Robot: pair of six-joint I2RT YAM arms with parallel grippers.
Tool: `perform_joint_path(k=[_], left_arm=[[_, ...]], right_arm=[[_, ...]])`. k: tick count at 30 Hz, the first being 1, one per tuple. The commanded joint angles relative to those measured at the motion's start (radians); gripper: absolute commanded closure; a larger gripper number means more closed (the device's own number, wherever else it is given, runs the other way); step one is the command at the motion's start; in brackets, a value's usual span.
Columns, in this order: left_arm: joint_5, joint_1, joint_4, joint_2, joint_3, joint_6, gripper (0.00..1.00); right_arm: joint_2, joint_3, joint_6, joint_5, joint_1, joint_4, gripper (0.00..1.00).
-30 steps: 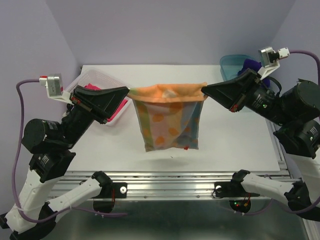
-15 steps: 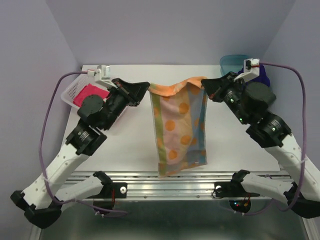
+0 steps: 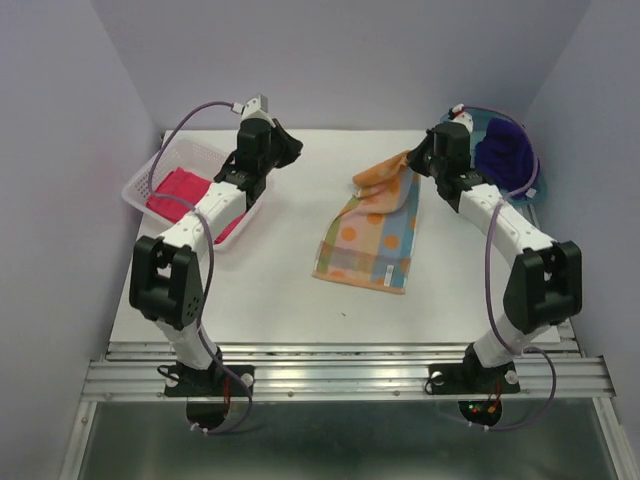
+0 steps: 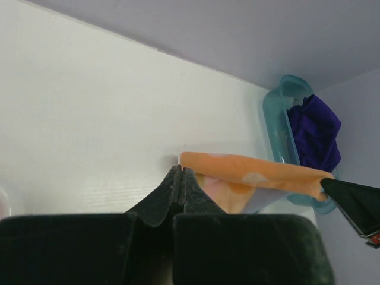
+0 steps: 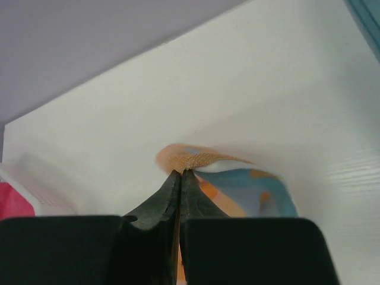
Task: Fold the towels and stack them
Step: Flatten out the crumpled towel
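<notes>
Orange polka-dot towel lies across the tabletop, one corner pinched.
The right tool is clamped on the towel's raised far corner, and the rest lies flat mid-tabletop. The left tool, jaws pressed together on nothing, sits apart to the towel's left, beside the white basket holding the pink-red towel. The purple-blue towel is bunched in the teal tray at far right.

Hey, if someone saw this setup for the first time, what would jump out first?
The orange polka-dot towel lies sprawled mid-table, one far corner pinched up by the right claw. A dark purple towel is heaped in the teal tray at the far right, and a pink-red towel sits in the white basket at the far left.
</notes>
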Motion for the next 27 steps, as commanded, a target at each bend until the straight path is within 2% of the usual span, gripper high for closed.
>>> perform_joint_path(k=[1,6,12,14,16,18,20,21,22,24,26,27], left_arm=[[0.118,0.048,0.084,0.122,0.161,0.025,1.0],[0.199,0.051,0.086,0.243,0.236,0.045,1.0],[0.356,0.039,0.075,0.31,0.229,0.048,1.0],[0.35,0.024,0.077,0.301,0.198,0.059,0.99],[0.318,-0.007,0.077,0.264,0.144,0.074,0.86],[0.289,-0.027,0.074,0.229,0.109,0.082,0.78],[0.269,-0.059,0.069,0.168,0.045,0.094,0.65],[0.241,-0.07,0.064,0.118,-0.01,0.1,0.53],[0.221,-0.081,0.061,0.09,-0.046,0.095,0.48],[0.151,-0.119,0.046,0.007,-0.156,0.092,0.43],[0.106,-0.156,0.031,-0.05,-0.234,0.082,0.39],[0.058,-0.167,0.02,-0.108,-0.314,0.059,0.35]], right_arm=[[0.166,0.154,0.001,-0.247,-0.072,0.12,0.99],[0.289,0.214,-0.008,-0.339,-0.103,0.109,0.99],[0.329,0.231,0.024,-0.306,-0.123,0.062,0.99],[0.371,0.271,0.041,-0.272,-0.131,0.012,0.99],[0.404,0.34,0.049,-0.228,-0.134,-0.022,0.99],[0.459,0.398,0.043,-0.153,-0.135,-0.086,0.97],[0.489,0.481,0.034,-0.106,-0.134,-0.151,0.97],[0.486,0.486,0.034,-0.097,-0.134,-0.179,0.89],[0.475,0.48,0.034,-0.094,-0.135,-0.181,0.76],[0.429,0.44,0.041,-0.097,-0.134,-0.193,0.42],[0.383,0.362,0.035,-0.129,-0.134,-0.197,0.32],[0.348,0.32,0.021,-0.147,-0.134,-0.199,0.24]])
